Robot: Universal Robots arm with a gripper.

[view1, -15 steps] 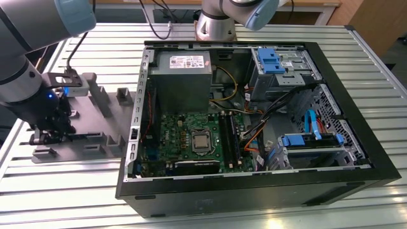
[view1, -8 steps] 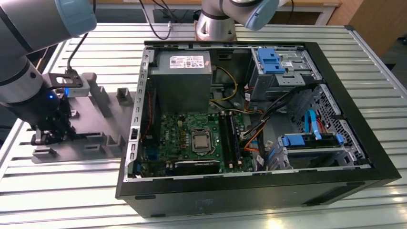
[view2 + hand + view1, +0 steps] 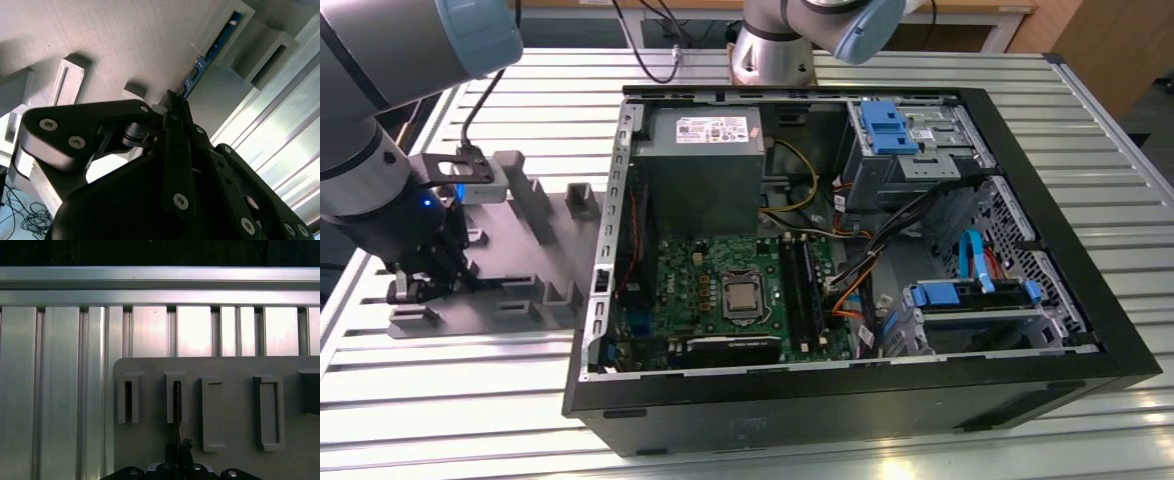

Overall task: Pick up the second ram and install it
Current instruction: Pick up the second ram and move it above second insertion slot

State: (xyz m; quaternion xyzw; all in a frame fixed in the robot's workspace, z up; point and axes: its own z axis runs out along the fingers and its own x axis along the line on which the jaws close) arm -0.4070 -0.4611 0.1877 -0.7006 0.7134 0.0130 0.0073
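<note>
The second ram (image 3: 199, 66) is a thin blue board standing on edge in a slot of the grey fixture (image 3: 125, 40). In the first wrist view the ram (image 3: 176, 407) shows edge-on as a dark line in the second slot block. My gripper (image 3: 174, 107) is shut on its near end, fingers pressed to both faces. In the exterior view the gripper (image 3: 418, 288) hangs low over the fixture (image 3: 520, 255), at the exterior view's left. The motherboard (image 3: 720, 290) with its black memory slots (image 3: 797, 290) lies inside the open computer case.
The open black case (image 3: 854, 400) fills the middle and the exterior view's right, with a power supply (image 3: 700, 150), drive cages and loose cables. Several other slot blocks (image 3: 267, 412) rise from the fixture. A ribbed aluminium table (image 3: 60, 390) lies underneath.
</note>
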